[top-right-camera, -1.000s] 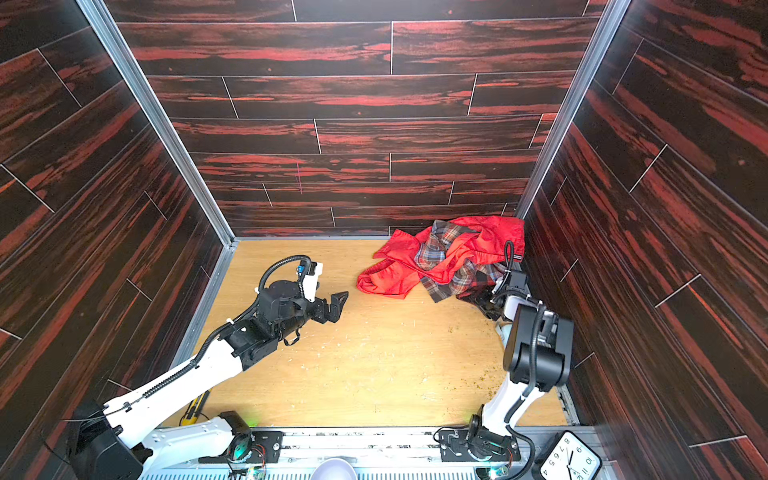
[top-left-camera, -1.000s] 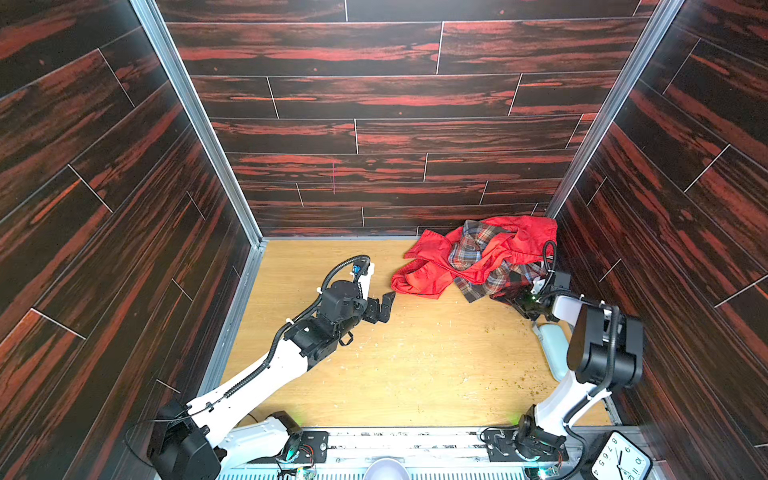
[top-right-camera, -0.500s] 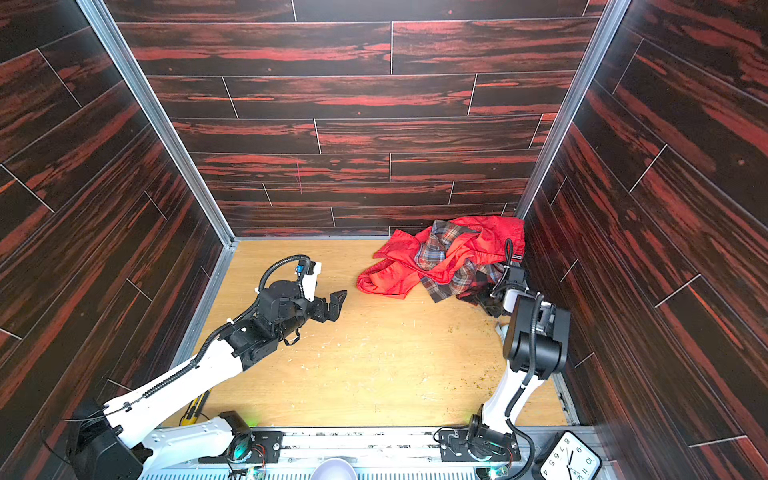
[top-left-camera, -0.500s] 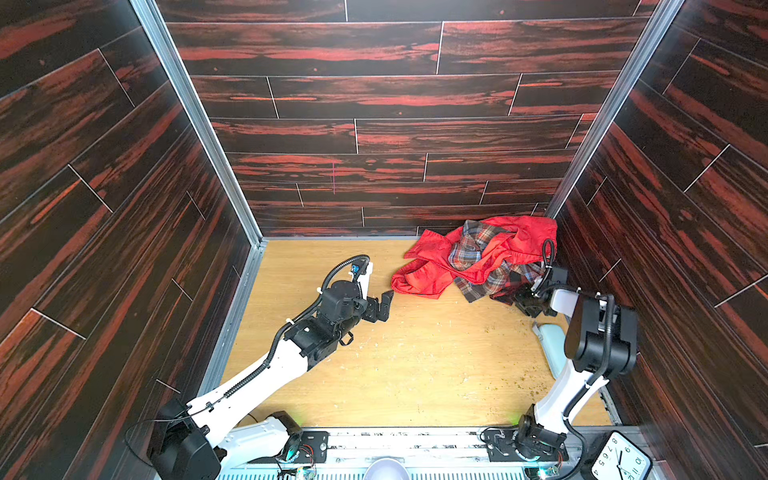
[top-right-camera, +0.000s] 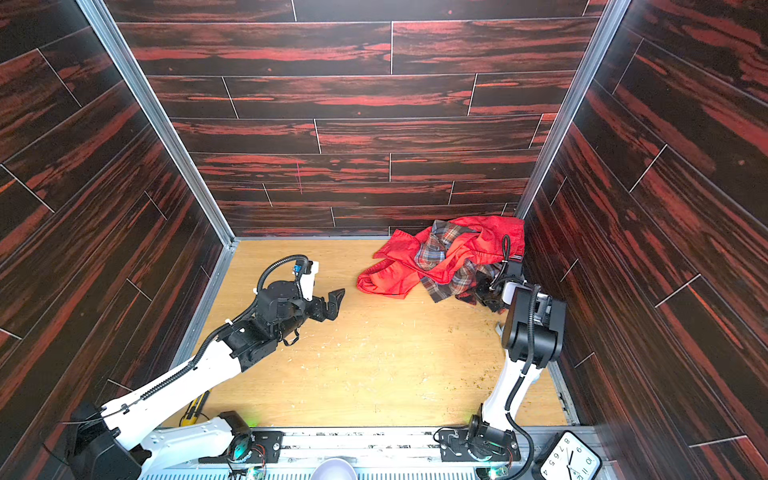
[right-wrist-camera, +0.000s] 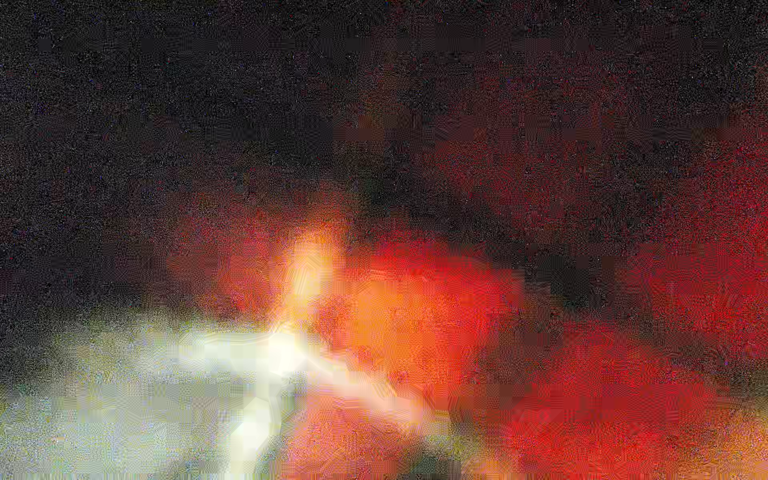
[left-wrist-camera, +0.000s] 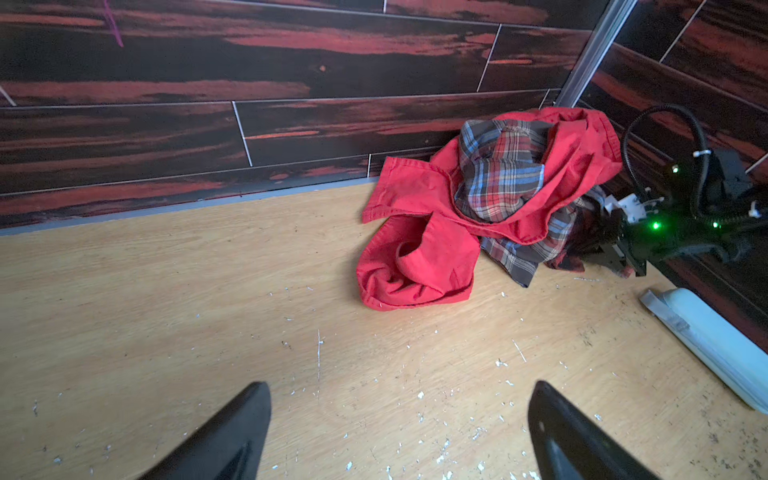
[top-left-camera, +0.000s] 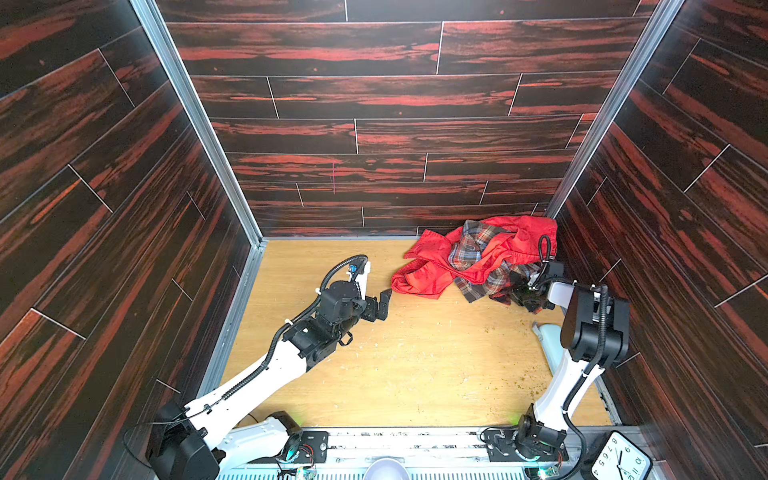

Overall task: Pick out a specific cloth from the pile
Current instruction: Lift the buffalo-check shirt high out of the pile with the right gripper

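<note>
We read the right pincer [left-wrist-camera: 611, 249] as closed, apparently on the red-black check shirt [left-wrist-camera: 584, 232], buried under the pile [top-left-camera: 478, 253] at its wall-side edge, to drag it free. Left pincer [left-wrist-camera: 401, 386] wide, standing clear.

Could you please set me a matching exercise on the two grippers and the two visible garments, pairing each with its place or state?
Things:
1. left gripper
2. right gripper
3. red garment
4. plaid shirt

Places or states:
A. partly wrapped in the red garment
B. open, over bare floor
C. shut, at the pile's right edge
D. plain, reaching closest to the left gripper

Pairs: 1-B, 2-C, 3-D, 4-A
</note>
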### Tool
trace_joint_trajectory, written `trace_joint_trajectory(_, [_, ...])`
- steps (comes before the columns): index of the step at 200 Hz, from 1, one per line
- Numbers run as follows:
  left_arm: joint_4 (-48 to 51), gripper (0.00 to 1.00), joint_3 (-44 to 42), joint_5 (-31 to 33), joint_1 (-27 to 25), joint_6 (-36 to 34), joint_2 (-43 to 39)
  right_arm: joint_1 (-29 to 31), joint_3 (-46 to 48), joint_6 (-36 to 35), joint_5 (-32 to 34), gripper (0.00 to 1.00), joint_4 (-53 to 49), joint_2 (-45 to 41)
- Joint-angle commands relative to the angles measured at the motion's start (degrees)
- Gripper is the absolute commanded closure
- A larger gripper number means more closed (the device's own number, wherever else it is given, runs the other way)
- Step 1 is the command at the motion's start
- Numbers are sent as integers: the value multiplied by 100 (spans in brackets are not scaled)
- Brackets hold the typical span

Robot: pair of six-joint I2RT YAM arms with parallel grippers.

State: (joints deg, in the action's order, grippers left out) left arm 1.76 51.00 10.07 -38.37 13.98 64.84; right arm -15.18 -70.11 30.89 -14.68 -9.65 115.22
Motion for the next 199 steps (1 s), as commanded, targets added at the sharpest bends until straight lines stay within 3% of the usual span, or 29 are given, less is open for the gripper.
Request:
trace_joint_trajectory(1, [94,1,68,149,-27,-18,-245,50,214,-38,-235,100,-81,-364])
trace_joint_trajectory(33, [339,1,64,434,-28,-288,-555,51,-222,-148,-874,100,-360,-1055])
trace_joint_trajectory(75, [246,1,-246,653,-29,-371,-979,59,-2410,-115,-1285,100,-1442,-1508])
trace_joint_trajectory(94, [229,1,-288,690,-23,-391,-1059,112,-4091,110,-1698,100,-1962,-1315])
trace_joint_trajectory(117, [187,1,-287,705,-27,-428,-1096,424,-7006,440,-2066,100,-2576,-622])
trace_joint_trajectory(130, [167,1,-279,713,-29,-452,-1094,658,-8755,878,-2153,100,-2499,-87])
trace_joint_trajectory(139, [158,1,-279,727,-29,-473,-1096,818,-9469,1346,-2115,100,-2043,129])
trace_joint_trajectory(150, [158,1,-273,736,-30,-490,-1112,980,-9353,2102,-2136,100,-926,46])
trace_joint_trajectory(169, [167,1,-291,760,-30,-480,-1181,1320,-7918,3145,-1907,100,1009,-553])
trace_joint_trajectory(199, [253,1,-436,985,-24,-475,-1536,2038,-8662,3201,-1793,100,983,-99])
